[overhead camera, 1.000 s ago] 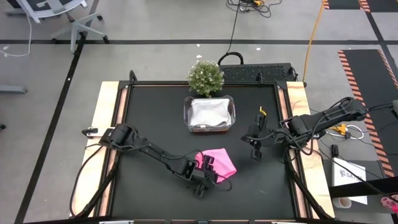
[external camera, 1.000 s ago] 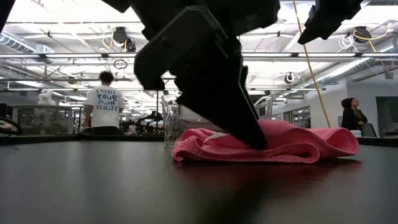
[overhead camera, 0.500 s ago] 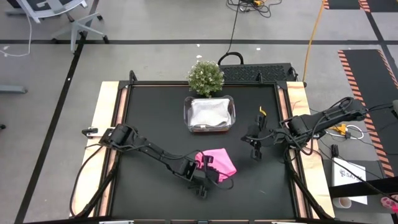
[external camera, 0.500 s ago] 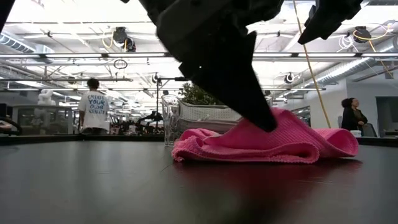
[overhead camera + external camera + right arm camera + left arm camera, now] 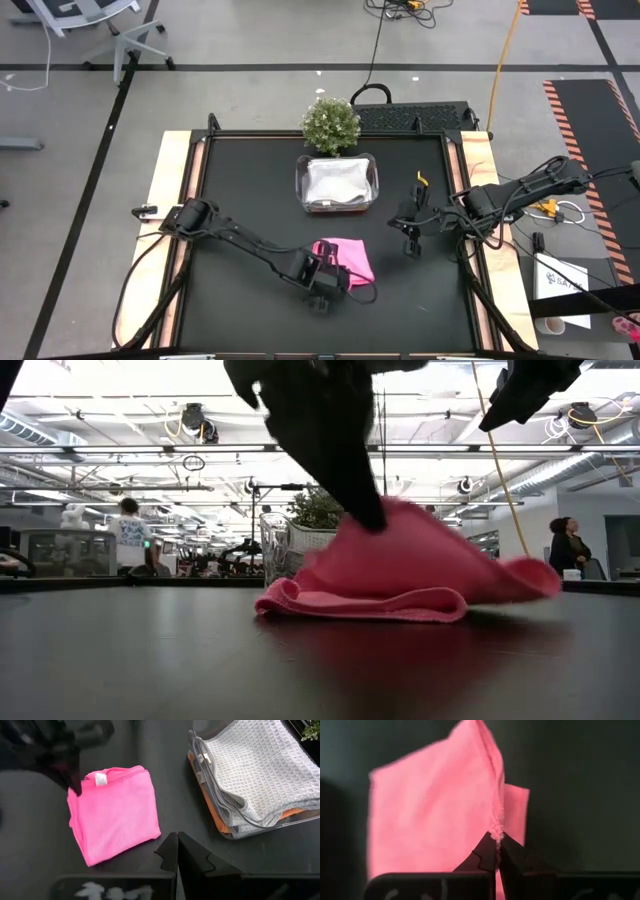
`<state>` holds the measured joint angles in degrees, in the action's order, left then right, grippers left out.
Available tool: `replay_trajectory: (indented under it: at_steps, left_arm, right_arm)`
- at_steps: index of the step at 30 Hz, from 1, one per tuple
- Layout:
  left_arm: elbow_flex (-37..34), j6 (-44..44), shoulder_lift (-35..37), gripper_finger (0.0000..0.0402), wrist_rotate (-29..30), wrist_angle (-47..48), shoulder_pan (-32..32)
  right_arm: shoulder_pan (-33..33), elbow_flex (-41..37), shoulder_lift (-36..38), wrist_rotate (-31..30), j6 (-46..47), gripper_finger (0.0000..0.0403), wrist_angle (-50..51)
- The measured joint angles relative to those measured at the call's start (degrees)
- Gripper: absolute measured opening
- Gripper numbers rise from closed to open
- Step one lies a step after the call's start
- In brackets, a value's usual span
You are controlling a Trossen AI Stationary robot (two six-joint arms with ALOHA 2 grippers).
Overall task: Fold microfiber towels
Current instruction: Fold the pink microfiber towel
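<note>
Black worktop [image 5: 240, 190] — left end effector [image 5: 331, 277] pinches the pink towel's [image 5: 350, 257] edge near the front; right end effector [image 5: 409, 240] closed, empty.

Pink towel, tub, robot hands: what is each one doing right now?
Pink towel: folded over, one edge pinched and lifted, the rest on the table.
Left gripper: shut on the pink towel's edge.
Right gripper: shut, empty, off to the right side.
Clear tub: open on top, holding stacked grey towels with an orange one beneath.
Plant: upright behind the tub.
</note>
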<state>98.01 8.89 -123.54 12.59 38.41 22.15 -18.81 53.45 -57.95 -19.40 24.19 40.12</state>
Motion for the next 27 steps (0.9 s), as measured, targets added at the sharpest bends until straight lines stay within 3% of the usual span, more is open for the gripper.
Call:
replay_trajectory:
  at_steps: [10,16,19,27]
  left_arm:
    - [6.2,-3.0,0.1,0.0003,2.0,21.0,0.1]
    - [6.4,-2.3,1.1,0.0002,2.4,23.5,0.0]
    - [6.4,-1.9,2.7,0.0001,3.0,24.2,0.0]
    - [6.5,-0.8,3.7,0.0001,5.4,30.4,-0.6]
  right_arm:
    - [0.0,0.0,0.0,0.0,-1.1,0.0000,0.0]
    - [0.0,0.0,0.0,0.2,-1.3,0.0000,0.0]
    - [0.0,0.0,-0.4,4.3,-1.4,0.0000,0.0]
    - [0.0,0.0,-13.3,11.7,-6.4,0.0000,-9.0]
